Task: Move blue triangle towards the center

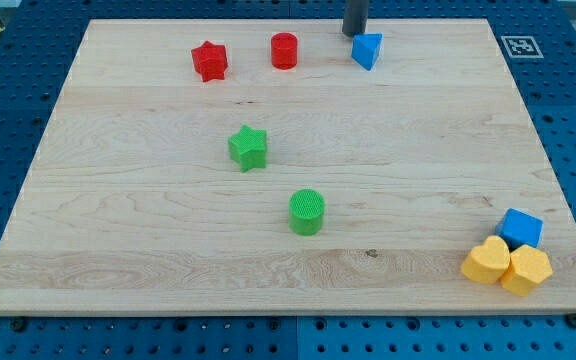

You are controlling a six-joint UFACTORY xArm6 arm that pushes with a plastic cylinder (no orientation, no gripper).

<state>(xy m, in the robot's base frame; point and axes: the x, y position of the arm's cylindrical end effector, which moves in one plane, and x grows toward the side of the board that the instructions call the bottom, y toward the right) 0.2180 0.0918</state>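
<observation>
The blue triangle [367, 50] lies near the view's top edge of the wooden board [118, 220], right of the middle. My tip [354, 34] comes down from the view's top and stands just at the triangle's upper left, touching it or nearly so. The rod is dark and upright.
A red cylinder [284, 50] and a red star [209, 61] lie left of the triangle. A green star [248, 147] and a green cylinder [307, 212] lie near the middle. A blue cube [521, 229], a yellow heart [486, 261] and a yellow hexagon-like block [527, 270] cluster at the bottom right corner.
</observation>
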